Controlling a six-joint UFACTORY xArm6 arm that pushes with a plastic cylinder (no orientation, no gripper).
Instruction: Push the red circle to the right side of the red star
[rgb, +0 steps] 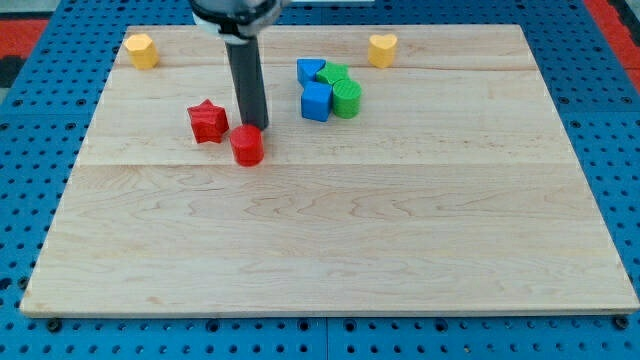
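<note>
The red circle (246, 146) lies on the wooden board (330, 230), just right of and slightly below the red star (207, 121). A small gap separates the two. My dark rod comes down from the view's top, and my tip (253, 126) sits right at the circle's upper right edge, touching or nearly touching it. The star is to the left of the tip.
A cluster of two blue blocks (315, 101) (310, 71) and two green blocks (347, 99) (333, 74) sits right of the tip. A yellow block (142, 50) is at the top left, another yellow block (382, 49) at the top right.
</note>
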